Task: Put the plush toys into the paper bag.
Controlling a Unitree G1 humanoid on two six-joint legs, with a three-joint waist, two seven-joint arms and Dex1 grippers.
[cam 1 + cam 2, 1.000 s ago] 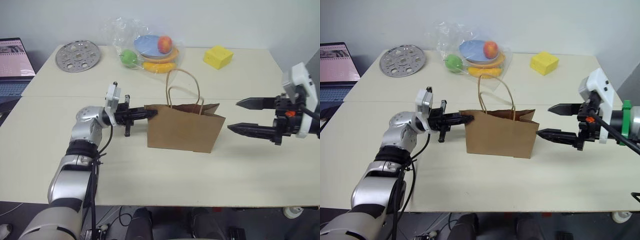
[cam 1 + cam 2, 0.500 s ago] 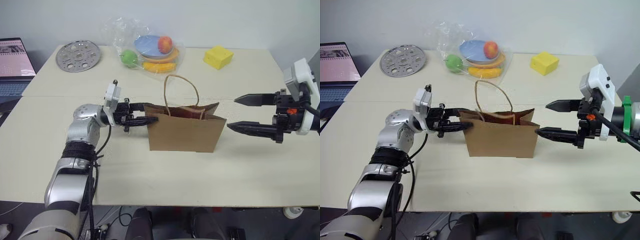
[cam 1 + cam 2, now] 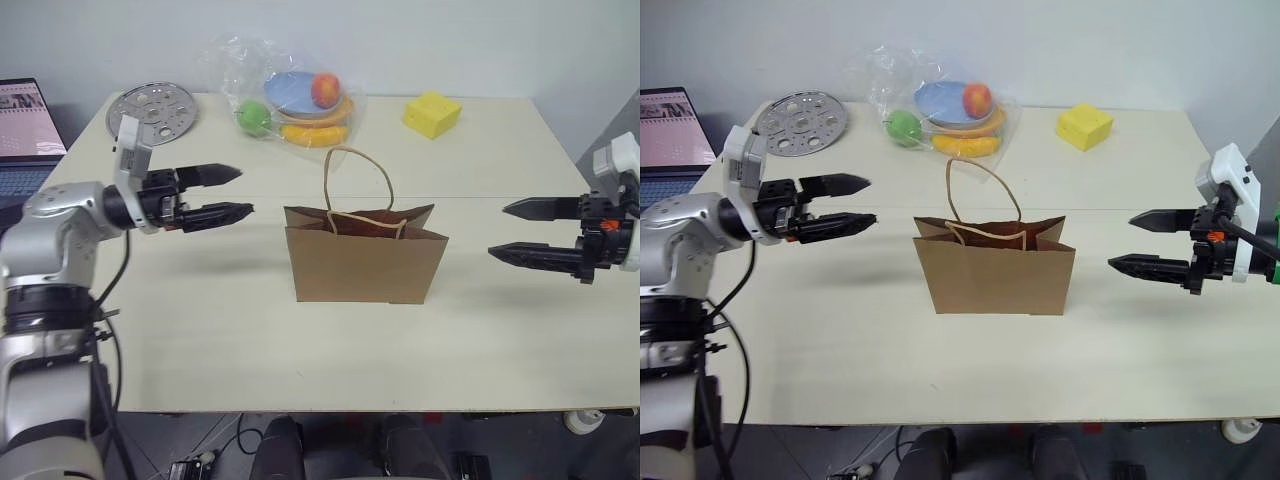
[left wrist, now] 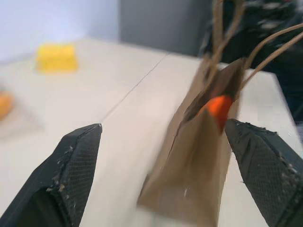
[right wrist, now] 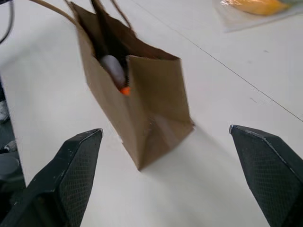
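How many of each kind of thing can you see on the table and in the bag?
Paper bag: 1
Plush toys in the bag, orange and white: 2
Yellow block: 1
Metal disc: 1
Clear bag of fruit: 1
Laptop: 1
Total: 7

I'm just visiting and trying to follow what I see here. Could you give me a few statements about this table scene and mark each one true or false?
1. The paper bag stands upright on the table. True.
2. The left hand grips the bag's edge. False: it is open and apart from the bag.
3. Something orange and something white lie inside the bag. True.
4. The yellow block is in the bag. False: it sits on the table beyond it.
5. The right hand holds a toy. False: it is open and empty.
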